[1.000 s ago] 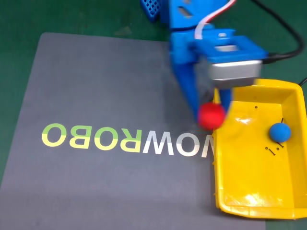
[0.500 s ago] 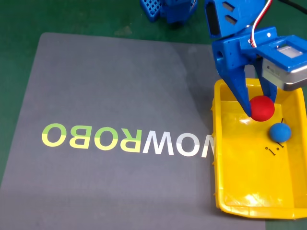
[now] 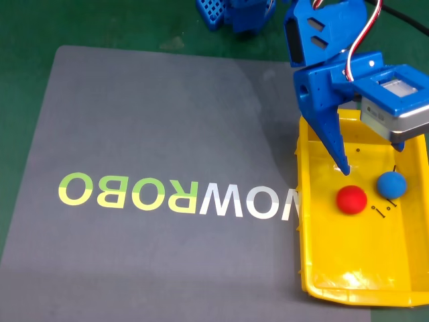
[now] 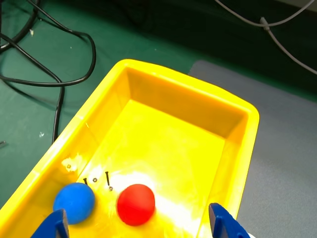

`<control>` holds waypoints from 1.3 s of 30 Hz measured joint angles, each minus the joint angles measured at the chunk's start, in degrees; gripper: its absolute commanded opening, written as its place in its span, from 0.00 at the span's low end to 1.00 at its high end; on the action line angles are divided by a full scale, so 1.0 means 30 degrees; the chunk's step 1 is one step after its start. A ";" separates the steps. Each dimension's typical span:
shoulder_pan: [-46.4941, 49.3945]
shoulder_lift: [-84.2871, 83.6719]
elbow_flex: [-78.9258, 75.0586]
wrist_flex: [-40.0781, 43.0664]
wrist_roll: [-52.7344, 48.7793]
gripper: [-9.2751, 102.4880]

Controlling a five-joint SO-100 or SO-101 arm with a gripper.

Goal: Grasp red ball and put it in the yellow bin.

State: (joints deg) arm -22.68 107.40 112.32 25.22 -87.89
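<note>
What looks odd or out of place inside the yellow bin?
A few small dark screws lie loose on the floor of the yellow bin, between the red ball and the blue ball. Nothing looks spilled or damaged.

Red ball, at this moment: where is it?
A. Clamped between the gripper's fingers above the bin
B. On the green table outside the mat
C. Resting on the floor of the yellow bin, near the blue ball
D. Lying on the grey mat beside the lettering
C. The red ball lies free on the floor of the yellow bin beside the blue ball, with the open gripper above it, holding nothing.
</note>
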 measured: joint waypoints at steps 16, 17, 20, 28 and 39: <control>0.1582 0.4863 0.2842 0.1963 0.0176 0.26; 0.1904 0.5859 0.3721 0.2197 0.0176 0.24; 0.3105 0.9287 0.6504 0.3516 0.0176 0.16; 0.6533 1.7109 1.2480 0.8232 -0.0615 0.08; 0.8408 2.2705 2.0244 0.9082 -0.1963 0.08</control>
State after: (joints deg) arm 2.55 175.52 173.06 52.47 -93.78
